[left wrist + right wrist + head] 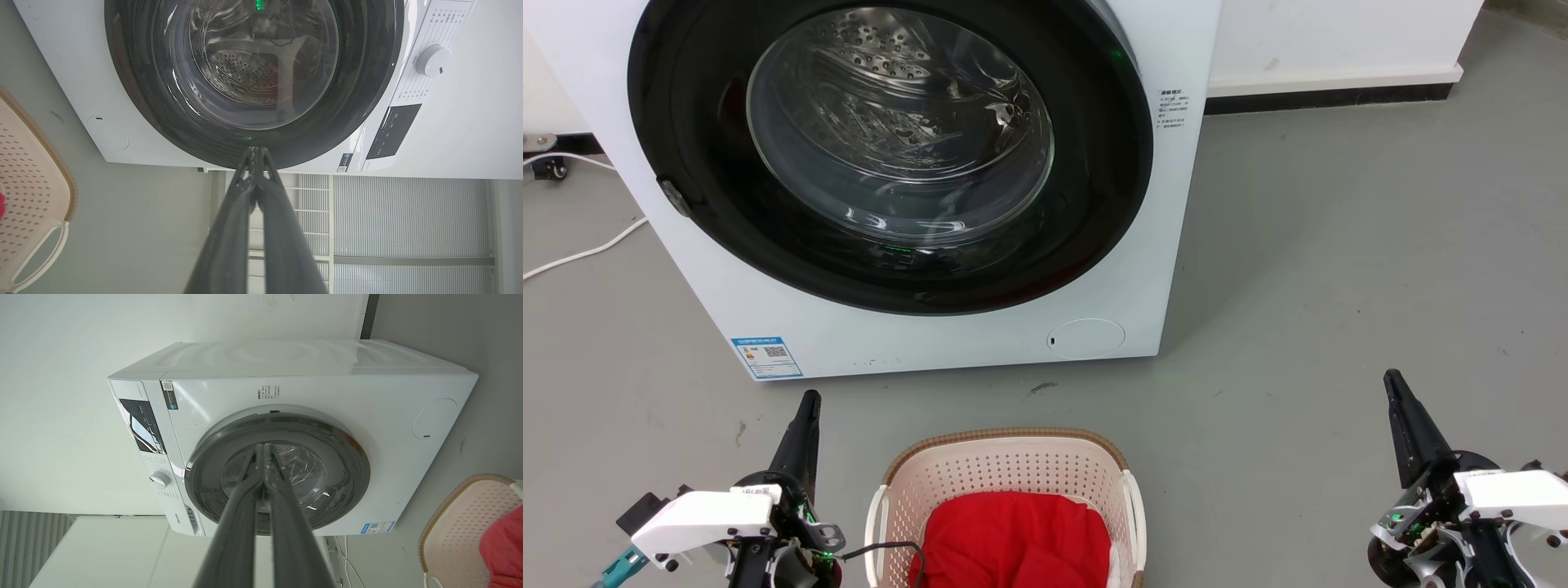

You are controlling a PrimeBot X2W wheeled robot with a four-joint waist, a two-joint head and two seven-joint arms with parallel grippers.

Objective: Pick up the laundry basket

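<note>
1. Laundry basket (1006,467) sits on the floor between your hands, just in front of the washing machine (1111,269).
2. Left hand (809,404) and right hand (1393,385): fingers together, empty. Spread them first.
3. Take the white side handles (1132,510): thin loops of smooth plastic, likely slippery. Perforated walls may flex.
4. Red cloth (1013,535) inside, so lift level.

On the head camera I lose the near end of the laundry basket (1005,467) below the bottom edge. The red cloth (1013,539) covers its floor, so I can't tell what lies underneath. The washing machine (1168,245) is cut off at the top. The print on its blue label (766,357) and white sticker (1173,109) is too small for me to read.
</note>
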